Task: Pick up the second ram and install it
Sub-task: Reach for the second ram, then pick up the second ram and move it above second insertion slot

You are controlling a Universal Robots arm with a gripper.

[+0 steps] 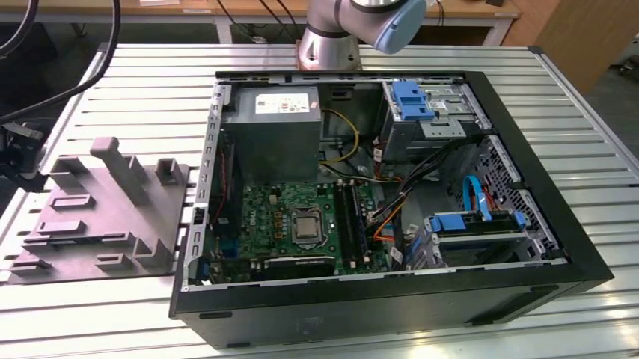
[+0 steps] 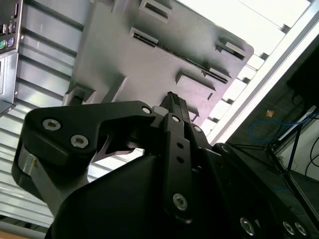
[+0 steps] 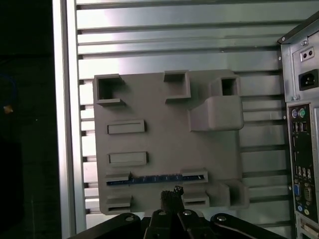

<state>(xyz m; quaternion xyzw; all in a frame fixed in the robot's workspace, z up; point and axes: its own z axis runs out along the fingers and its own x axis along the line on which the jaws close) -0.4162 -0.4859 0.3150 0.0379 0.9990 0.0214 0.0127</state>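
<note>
The second ram (image 3: 154, 179) stands on edge in a long slot of the grey holder block (image 3: 164, 134), showing as a thin dark blue strip in the first wrist view. My gripper (image 3: 168, 198) hovers above that block, close to the ram's slot and clear of the stick. Its fingers (image 2: 172, 99) are pressed together with nothing between them. In the exterior view the holder block (image 1: 90, 224) lies on the slatted table at the exterior view's left of the open computer case (image 1: 379, 299). The green motherboard (image 1: 289, 217) carries long black memory slots (image 1: 346, 217) beside the processor socket.
The case's rear panel with ports (image 3: 301, 149) sits close beside the holder block. The table's edge rail (image 3: 65, 124) runs along the block's other side. Inside the case are a power supply (image 1: 271, 127), drive cages (image 1: 429, 108) and loose cables (image 1: 399, 194). The arm's base (image 1: 334, 37) stands behind the case.
</note>
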